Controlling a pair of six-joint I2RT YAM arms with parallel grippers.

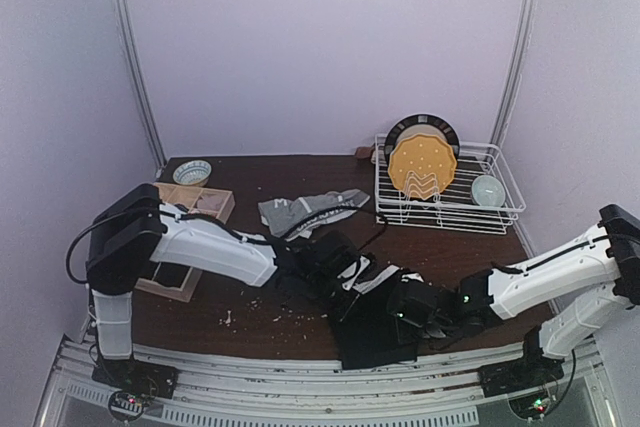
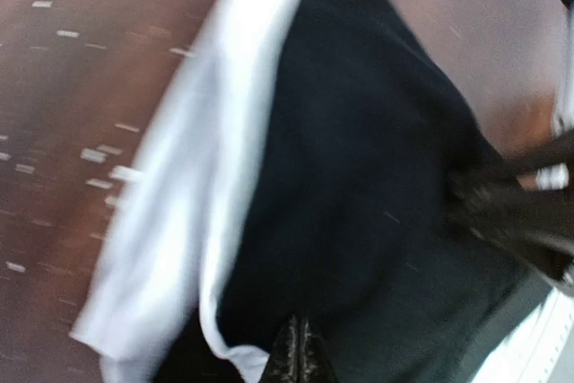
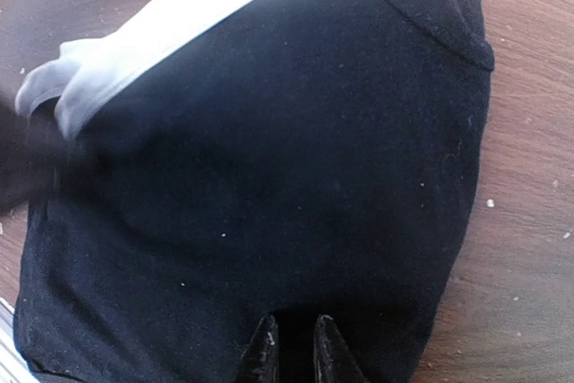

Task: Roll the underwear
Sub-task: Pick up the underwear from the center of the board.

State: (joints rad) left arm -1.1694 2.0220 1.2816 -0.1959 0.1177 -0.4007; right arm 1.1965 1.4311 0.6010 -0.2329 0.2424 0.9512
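Observation:
The black underwear [image 1: 375, 342] with a white waistband [image 1: 377, 282] lies at the table's front edge, between both arms. In the left wrist view the black underwear [image 2: 359, 177] fills the frame, waistband [image 2: 215, 159] to the left. My left gripper [image 2: 300, 349] is shut, its tips pinching the cloth by the waistband's corner; it also shows in the top view [image 1: 350, 275]. My right gripper [image 3: 294, 336] is nearly shut with black cloth [image 3: 287, 159] between its tips; it also shows in the top view [image 1: 407, 309]. A grey underwear with a lettered waistband [image 1: 310, 209] lies farther back.
A white dish rack [image 1: 500, 209] at the back right holds a yellow plate [image 1: 422, 167] and a small bowl [image 1: 488, 190]. A patterned bowl [image 1: 192, 172] and a wooden tray [image 1: 215, 209] stand at the back left. Crumbs [image 1: 270, 312] dot the brown table.

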